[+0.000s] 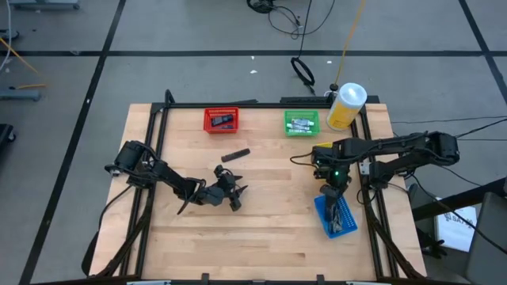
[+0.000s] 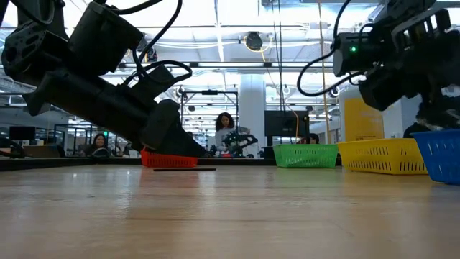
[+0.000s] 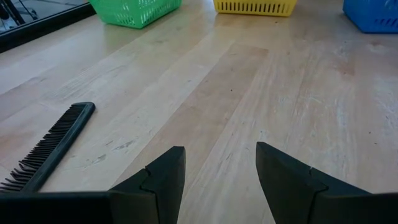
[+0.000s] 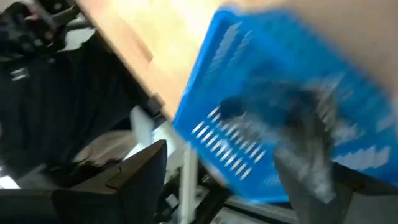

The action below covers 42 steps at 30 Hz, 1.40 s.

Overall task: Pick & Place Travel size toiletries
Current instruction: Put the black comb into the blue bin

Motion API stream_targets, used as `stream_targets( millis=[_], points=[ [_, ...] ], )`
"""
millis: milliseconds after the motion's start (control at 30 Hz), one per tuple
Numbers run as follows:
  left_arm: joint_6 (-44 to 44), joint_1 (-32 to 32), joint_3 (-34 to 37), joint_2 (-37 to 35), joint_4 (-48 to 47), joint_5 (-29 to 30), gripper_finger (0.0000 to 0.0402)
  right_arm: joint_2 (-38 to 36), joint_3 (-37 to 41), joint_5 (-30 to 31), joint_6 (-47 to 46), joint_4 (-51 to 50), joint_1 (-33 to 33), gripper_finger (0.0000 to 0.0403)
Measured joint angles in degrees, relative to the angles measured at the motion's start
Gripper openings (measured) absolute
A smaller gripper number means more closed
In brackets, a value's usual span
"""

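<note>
The travel size toiletries [image 1: 338,214] lie heaped in the blue bin [image 1: 323,224] near the right front corner of the bench [image 1: 269,237]: small dark and silvery pieces, tubes or sachets by the look of them, too small from above to tell apart. In the right wrist view the same heap [image 4: 280,118] is a grey smear inside the blue mesh, and no single item can be made out.

The right claw [image 1: 333,190] hangs just over the far end of that bin, its fingers [image 4: 134,180] spread apart with nothing between them. The left claw [image 1: 235,192] sits low over the middle of the bench, fingers [image 3: 165,180] parted and empty, bare wood showing in the gap.

A black comb [image 3: 53,146] lies flat on the wood just beside the left claw. Further back rest a red bin [image 1: 221,120] with something dark in it, and a green bin [image 1: 301,123] holding pale packets whose print cannot be read. A yellow bottle [image 1: 344,107] with a white cap stands at the back right corner, touching or just beside the green bin.

From bench height the blue bin [image 2: 442,155] is cut off at the picture's edge and its contents are hidden behind the mesh wall.
</note>
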<state>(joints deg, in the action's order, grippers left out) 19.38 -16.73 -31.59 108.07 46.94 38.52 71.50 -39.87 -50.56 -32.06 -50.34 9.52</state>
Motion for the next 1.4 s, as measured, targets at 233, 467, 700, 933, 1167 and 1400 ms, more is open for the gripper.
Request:
stream_targets(
  millis=[233, 467, 700, 933, 1167, 1400],
  points=[
    [0.02, 0.00, 0.00, 0.00, 0.00, -0.03, 0.0196, -1.03, 0.05, -14.06, -8.57, -5.07, -0.10, 0.0324],
    [0.31, 0.00, 0.00, 0.00, -0.20, -0.07, 0.0196, -6.72, -0.29, -10.82, -7.07, -0.51, -0.37, 0.0299],
    [0.46, 0.16, 0.00, 0.00, -0.20, -0.04, 0.0196, -15.42, -4.70, 9.66, -2.89, 14.49, -0.46, 0.0223],
    [0.46, 0.20, 0.02, 0.00, -0.28, -0.03, 0.0196, -16.00, -4.58, 30.49, 0.55, 2.16, -2.05, 0.0094],
    [0.50, 0.20, 0.02, 0.00, -0.26, -0.02, 0.0195, -10.21, -2.93, 28.12, 3.01, 2.37, -6.02, 0.0006],
    [0.55, 0.20, 0.02, 0.00, -0.28, -0.02, 0.0195, -6.40, -2.85, 27.62, 2.81, -2.30, -8.03, 0.0003]
  ],
)
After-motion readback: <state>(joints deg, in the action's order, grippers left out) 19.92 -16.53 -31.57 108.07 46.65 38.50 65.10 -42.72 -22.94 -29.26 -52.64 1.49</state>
